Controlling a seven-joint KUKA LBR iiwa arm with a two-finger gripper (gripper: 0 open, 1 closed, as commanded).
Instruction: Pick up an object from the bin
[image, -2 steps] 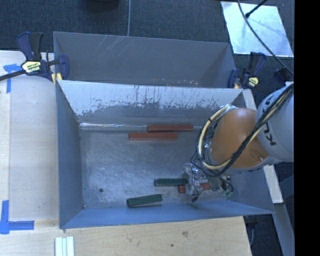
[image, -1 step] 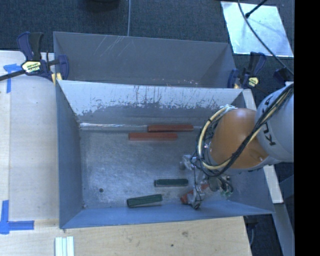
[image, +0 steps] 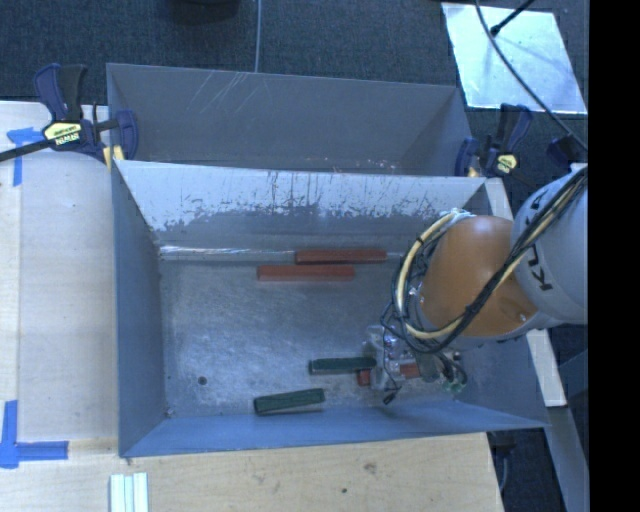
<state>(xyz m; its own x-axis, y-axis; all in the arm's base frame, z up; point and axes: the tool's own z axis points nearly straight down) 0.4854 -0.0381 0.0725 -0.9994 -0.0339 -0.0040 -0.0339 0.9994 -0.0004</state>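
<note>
A thin dark green stick (image: 338, 366) is seen lying flat on the bin's floor, in the lower right part of the frame. It is long and straight, with a dull look. Its long side runs left to right, almost level, and its right end points at the claw (image: 395, 372), which is just beside it. Whether the claw is open or closed cannot be told.

A second green stick (image: 289, 402), a bit thicker, is seen lower and to the left, tilted a little. Two flat brown-red sticks (image: 340, 257) (image: 305, 271) are laid side by side near the back wall. The grey metal bin (image: 140, 300) has a scratched, speckled floor. A round orange cover (image: 480, 275) with yellow and black cables (image: 425, 250) is seen above the claw.
</note>
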